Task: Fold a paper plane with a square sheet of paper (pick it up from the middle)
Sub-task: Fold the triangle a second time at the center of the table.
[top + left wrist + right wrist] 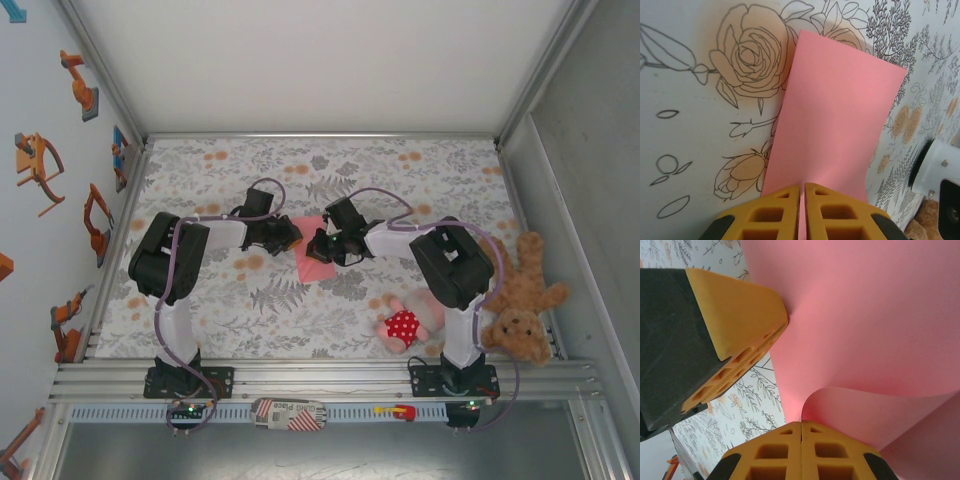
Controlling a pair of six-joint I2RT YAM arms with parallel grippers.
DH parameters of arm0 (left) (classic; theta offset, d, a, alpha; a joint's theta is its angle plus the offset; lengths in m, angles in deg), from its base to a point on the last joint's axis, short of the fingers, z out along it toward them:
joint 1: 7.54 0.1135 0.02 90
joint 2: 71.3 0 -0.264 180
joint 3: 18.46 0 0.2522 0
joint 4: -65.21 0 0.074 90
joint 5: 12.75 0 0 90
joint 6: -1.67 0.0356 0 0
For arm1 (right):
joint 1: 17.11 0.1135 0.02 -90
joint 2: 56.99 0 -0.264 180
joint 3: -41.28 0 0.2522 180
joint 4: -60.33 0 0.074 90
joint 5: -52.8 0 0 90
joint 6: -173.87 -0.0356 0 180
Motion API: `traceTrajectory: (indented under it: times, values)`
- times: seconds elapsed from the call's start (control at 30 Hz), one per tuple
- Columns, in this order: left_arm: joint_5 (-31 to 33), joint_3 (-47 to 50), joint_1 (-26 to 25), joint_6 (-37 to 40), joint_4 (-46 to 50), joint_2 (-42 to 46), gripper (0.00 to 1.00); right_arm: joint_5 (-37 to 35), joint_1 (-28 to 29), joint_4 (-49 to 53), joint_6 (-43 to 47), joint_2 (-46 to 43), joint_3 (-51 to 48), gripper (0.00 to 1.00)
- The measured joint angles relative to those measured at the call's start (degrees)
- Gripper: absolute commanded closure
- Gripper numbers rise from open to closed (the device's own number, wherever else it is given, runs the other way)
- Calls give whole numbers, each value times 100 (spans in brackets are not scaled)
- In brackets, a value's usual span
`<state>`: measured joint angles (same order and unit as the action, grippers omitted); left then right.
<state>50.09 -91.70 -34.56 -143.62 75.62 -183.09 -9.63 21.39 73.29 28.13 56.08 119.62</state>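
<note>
while both arms meet over the middle of the floral-patterned bench (230,300), the square sheet of paper (835,120) lies between them, salmon-pink and pinched from two sides. left pincer (802,200): jaws closed on the near edge of the sheet, which runs away from it as a smooth panel, part of it raised a little off the bench to judge from the shadow beneath it. right pincer (801,450): jaws pressed together on a curled lip of the same sheet. one of the left arm's yellow fingers (735,325) shows at the upper left of the right wrist view, touching the paper's margin. in the top view the sheet lies between the two pincers near the bench's centre, well apart from the pink plush doll (403,322) and the brown teddy bear (525,300) at the right side.

progress, as a judgement: early. the sheet is only partly off the bench and shared by both pincers, so the pick-up step looks still under way. in the left wrist view the panel reads as longer than wide, which may be a first fold in half or only foreshortening; it cannot be told. the curl by the right pincer is soft, not a pressed crease. no pointed nose, slanted corner folds or wings are visible, so nearly all of the dart's folding is left.
</note>
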Motion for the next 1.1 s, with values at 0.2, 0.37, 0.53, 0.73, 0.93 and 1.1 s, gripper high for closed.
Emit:
traceTrajectory:
  times: [0.2, 0.37, 0.53, 0.73, 0.93, 1.1]
  values:
    - [13, -7, -4, 0, 17, 0, 87, -22, 0, -61, -4, 7, 0, 100]
    - [13, -9, -7, 0, 22, 0, 87, -20, 2, -111, -28, 42, 0, 100]
    - [13, -9, -4, 0, 24, 0, 87, -17, 2, -122, -44, 87, 0, 100]
    - [13, -9, -4, 0, 24, 0, 87, -17, 2, -125, -44, 105, 0, 100]
    - [13, -9, -7, 0, 26, -2, 87, -20, 7, -127, -46, 125, 0, 100]
    - [13, -9, -7, 0, 26, -2, 87, -17, 7, -170, -107, 166, 0, 100]
